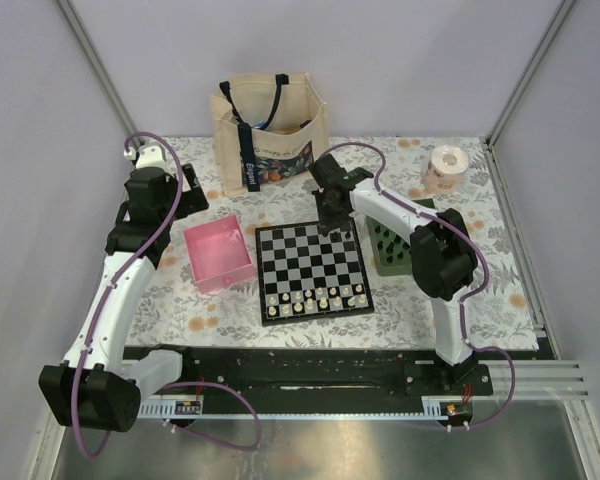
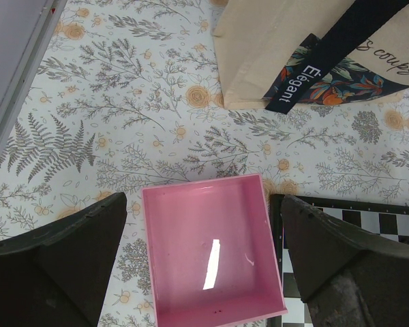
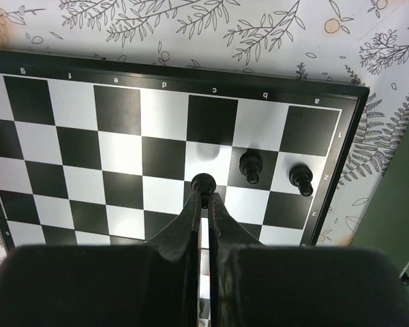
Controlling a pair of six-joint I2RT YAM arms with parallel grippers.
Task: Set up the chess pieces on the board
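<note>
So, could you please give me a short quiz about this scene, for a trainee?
1. True or false: the right gripper is shut on a black piece.
2. Besides that one, how many black pieces stand on the board in the right wrist view?
3. Where is the pink tray? A: left of the board. B: on the board. C: right of the board.
Key: 1 true; 2 two; 3 A.

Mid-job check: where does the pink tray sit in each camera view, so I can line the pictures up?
Top external: the pink tray lies left of centre, just left of the board.
Left wrist: bottom centre, between that arm's fingers.
Right wrist: only a sliver, at the left edge.
Shared landmark: the board, at the lower right edge of the left wrist view, filling the right wrist view.
</note>
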